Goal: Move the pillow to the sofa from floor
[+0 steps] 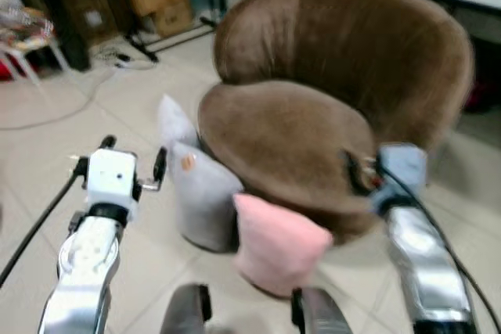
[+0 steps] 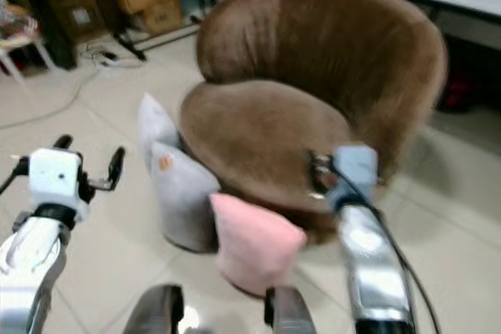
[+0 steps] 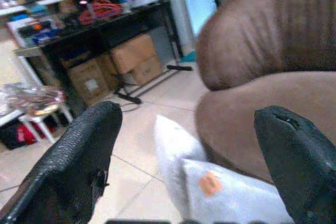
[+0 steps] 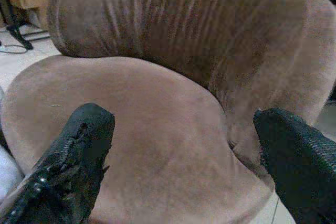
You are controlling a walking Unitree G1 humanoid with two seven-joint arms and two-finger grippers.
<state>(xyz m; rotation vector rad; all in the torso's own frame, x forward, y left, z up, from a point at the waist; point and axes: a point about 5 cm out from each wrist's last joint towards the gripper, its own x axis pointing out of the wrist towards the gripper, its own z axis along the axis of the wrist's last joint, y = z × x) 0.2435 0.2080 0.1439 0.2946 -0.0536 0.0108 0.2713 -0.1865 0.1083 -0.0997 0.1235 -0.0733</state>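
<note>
Left eye view: pink pillow (image 1: 275, 244) leans on the floor against the sofa (image 1: 313, 115) front edge, probably light and squashy, best pinched at its top corner; left gripper (image 1: 133, 170) and right gripper (image 4: 184, 145) spread, empty

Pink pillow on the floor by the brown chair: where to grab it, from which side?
Take the pink pillow by its upper corner, coming from above and the robot's side. It stands upright, leaning on the front of the brown sofa, so its back is blocked and the grey pillow crowds its left. The open right gripper over the seat looks closer.
</note>
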